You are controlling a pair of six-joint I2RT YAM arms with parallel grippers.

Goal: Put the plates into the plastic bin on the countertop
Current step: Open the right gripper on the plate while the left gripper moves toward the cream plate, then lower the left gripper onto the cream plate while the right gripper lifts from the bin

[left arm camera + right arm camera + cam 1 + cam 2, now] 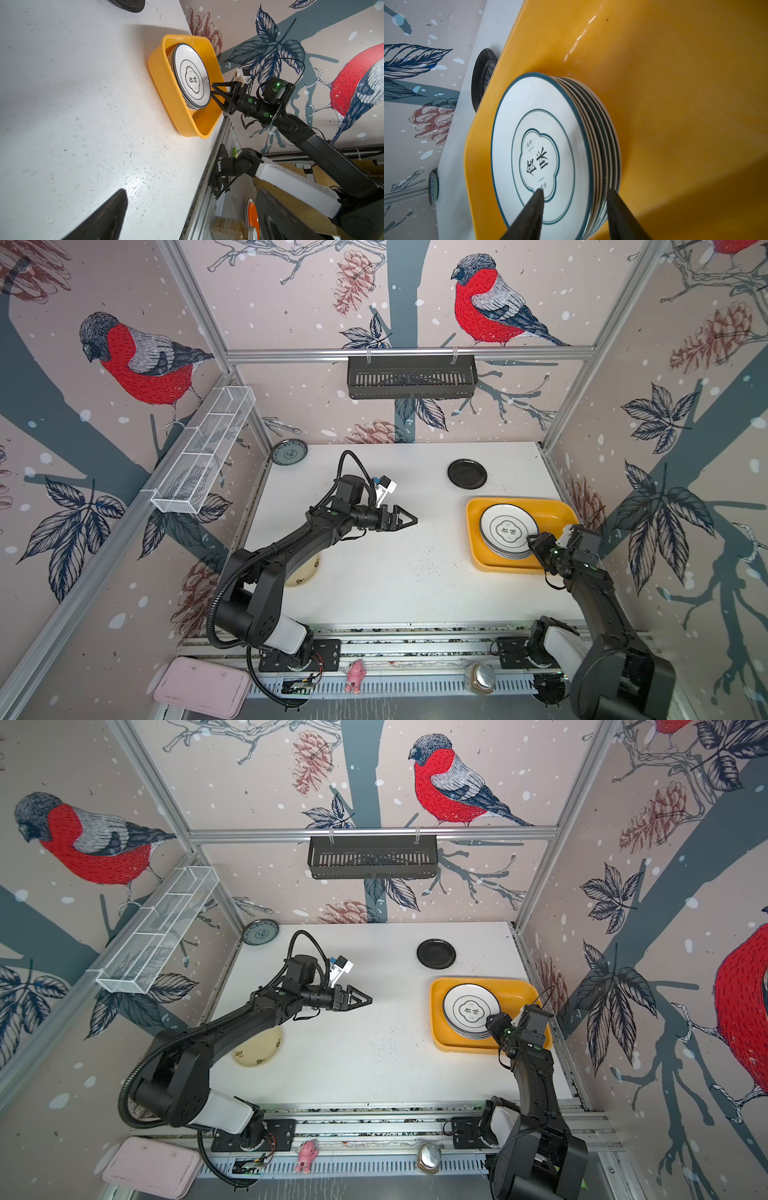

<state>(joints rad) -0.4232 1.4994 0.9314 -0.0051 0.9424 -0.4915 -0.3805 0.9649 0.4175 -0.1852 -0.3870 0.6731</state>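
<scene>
One plastic bin [474,531], yellow-orange, sits on the countertop [395,593] at the right of both top views. In its left half lies one stack of plates [509,531]. The right wrist view shows about seven rims, the lower ones too close-packed for a sure count. The top plate [533,149] is white with a teal rim, a teal ring and a flower outline around two large dark Chinese characters. The smaller characters above and below them are too small to read.

Three more plates lie singly on the countertop. One black plate [467,474] is just above the bin in the frame, and one grey-teal plate [289,452] is at the table's upper left corner. One cream plate [257,1048] lies at centre left, partly under the left arm, its small dark rim marks unreadable.

Of the two grippers, the right gripper [574,192] has its fingers parted, one over the top plate's face and the other outside the stack's edge, with the rims between them. Whether either finger touches a plate cannot be told. The left gripper [409,519] hovers over the middle of the countertop with jaws spread wide, apart from every plate.

One black slotted basket [411,377] hangs on the back wall at top centre, one white wire basket [203,452] hangs on the left wall, and one pink tray [201,686] lies at lower left.
</scene>
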